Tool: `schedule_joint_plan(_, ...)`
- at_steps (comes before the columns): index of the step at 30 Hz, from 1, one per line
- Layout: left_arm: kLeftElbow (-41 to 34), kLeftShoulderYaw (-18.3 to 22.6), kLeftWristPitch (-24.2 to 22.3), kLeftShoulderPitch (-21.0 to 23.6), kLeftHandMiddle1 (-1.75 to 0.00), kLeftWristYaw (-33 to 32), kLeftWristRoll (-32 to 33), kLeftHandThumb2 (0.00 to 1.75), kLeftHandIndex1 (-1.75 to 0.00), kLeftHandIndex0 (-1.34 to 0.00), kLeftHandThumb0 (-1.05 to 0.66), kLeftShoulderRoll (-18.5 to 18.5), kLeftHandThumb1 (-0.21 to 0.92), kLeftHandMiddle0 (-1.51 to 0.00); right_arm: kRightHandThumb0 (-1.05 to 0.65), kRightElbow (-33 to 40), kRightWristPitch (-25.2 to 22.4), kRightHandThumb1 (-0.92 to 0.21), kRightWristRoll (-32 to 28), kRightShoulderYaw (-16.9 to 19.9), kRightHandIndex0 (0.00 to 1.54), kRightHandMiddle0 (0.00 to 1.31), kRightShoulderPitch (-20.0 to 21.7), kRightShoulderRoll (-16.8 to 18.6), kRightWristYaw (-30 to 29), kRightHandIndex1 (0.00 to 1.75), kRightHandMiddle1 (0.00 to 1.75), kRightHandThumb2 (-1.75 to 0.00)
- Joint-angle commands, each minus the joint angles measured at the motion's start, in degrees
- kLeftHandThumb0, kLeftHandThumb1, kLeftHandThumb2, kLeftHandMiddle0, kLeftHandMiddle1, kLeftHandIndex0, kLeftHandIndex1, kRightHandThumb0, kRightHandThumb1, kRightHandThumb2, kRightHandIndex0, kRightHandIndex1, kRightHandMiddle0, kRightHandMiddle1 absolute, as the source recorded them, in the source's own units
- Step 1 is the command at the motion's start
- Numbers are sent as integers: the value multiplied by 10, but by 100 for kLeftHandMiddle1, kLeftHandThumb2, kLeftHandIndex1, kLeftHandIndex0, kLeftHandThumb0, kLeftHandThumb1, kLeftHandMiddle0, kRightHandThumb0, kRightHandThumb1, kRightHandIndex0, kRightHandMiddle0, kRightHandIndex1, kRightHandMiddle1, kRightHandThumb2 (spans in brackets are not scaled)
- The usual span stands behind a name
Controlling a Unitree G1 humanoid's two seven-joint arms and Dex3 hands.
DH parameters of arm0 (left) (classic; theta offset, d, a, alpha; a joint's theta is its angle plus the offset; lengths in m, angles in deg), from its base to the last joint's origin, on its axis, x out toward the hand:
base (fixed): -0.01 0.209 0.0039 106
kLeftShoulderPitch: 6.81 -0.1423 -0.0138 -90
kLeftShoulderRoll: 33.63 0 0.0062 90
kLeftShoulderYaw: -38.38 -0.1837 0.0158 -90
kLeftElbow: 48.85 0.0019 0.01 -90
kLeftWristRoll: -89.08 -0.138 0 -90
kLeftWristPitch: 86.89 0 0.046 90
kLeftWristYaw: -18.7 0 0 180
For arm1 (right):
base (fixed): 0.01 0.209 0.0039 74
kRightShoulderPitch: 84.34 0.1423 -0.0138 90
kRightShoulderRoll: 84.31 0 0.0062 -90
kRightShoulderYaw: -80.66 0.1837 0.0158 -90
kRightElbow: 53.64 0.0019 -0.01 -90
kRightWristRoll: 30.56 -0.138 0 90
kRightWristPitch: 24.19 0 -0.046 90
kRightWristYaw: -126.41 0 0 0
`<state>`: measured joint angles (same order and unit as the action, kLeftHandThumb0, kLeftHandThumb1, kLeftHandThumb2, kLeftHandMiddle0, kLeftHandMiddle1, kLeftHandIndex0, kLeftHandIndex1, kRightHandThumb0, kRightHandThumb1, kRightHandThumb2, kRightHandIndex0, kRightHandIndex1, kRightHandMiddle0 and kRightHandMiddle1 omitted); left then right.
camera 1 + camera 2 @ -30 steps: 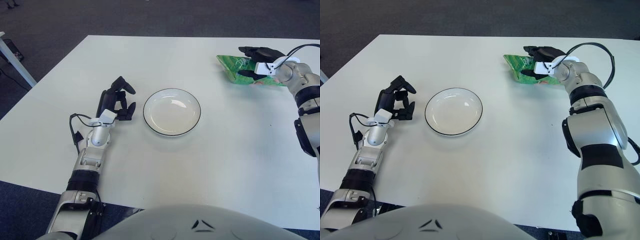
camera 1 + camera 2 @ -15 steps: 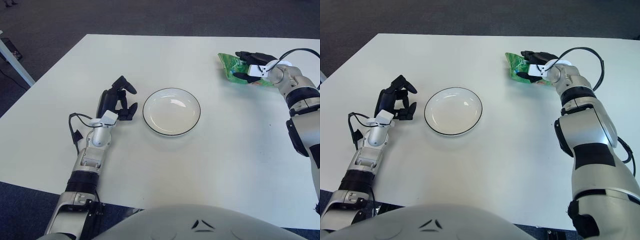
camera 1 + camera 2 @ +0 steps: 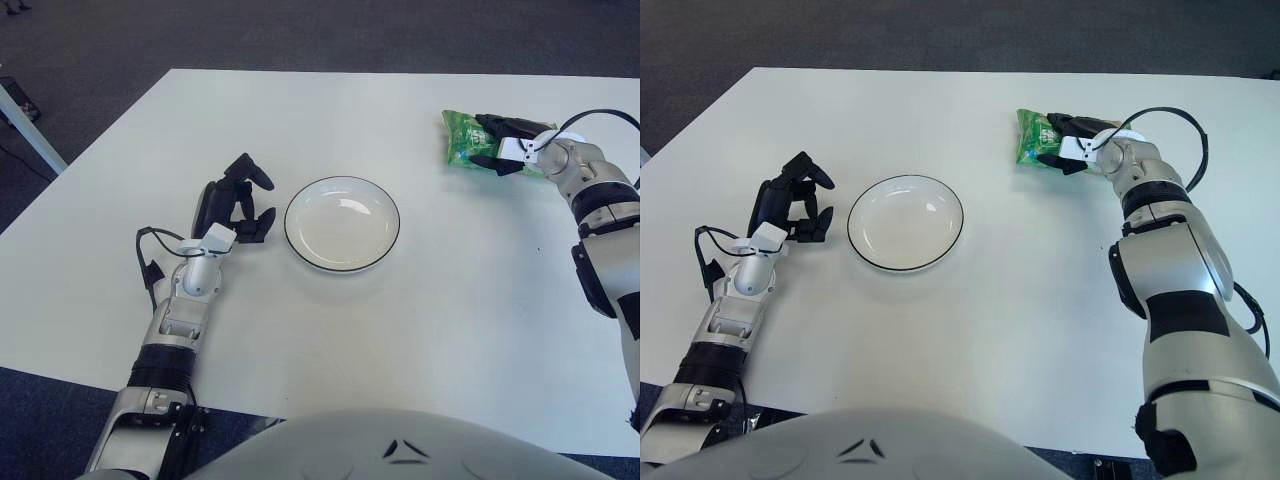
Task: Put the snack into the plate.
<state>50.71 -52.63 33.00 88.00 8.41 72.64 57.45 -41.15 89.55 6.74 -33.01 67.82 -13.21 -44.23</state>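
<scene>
Your left hand (image 3: 232,205) rests on the white table (image 3: 450,300) at about nine o'clock from the plate (image 3: 342,223), forearm running back toward the near edge, palm raised and its black fingers loosely curled around nothing; the fingertips sit just beside the plate's left rim without touching it. The plate itself lies flat near the middle of the table, white with a thin dark rim, and nothing is in it. Bare tabletop surrounds it on every side, with the widest open stretch running from the plate toward four o'clock. At two o'clock, the green snack bag (image 3: 463,141) lies well apart from the plate, toward the far right part of the table but still inside its edges. Your right hand (image 3: 505,147) reaches in from the right side with the forearm roughly level, and its dark fingers are open around the bag's right end, not yet gripping it. The bag is resting on the table. Dark carpet (image 3: 300,30) shows beyond the far edge.
</scene>
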Motion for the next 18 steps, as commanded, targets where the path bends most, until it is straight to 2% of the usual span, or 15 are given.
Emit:
schedule_joint_plan(1, 55, -17, -10, -91, -175, -6, -3, 122, -175, -55, -46, 30, 39, -120, -104, 5, 15, -92, -13, 5, 0, 0, -23, -3, 39, 0, 13, -83)
schedule_joint_plan(6, 55, -17, -14, -88, -175, -6, -2, 122, -175, -55, -46, 29, 39, -120, -102, 11, 26, -92, -21, 8, 0, 0, -22, -9, 62, 0, 17, -83)
schedule_joint_plan(9, 55, -19, -16, -86, -175, -4, -1, 123, -175, -55, -46, 28, 39, -120, -99, 20, 57, -92, -37, 18, 0, 0, -27, -19, 108, 0, 14, -82)
schedule_joint_plan(18, 57, -21, -23, -81, -175, -6, -4, 123, -175, -55, -46, 25, 39, -119, -97, 51, 116, -92, -70, 30, 0, 0, -40, -34, 172, 0, 9, -79)
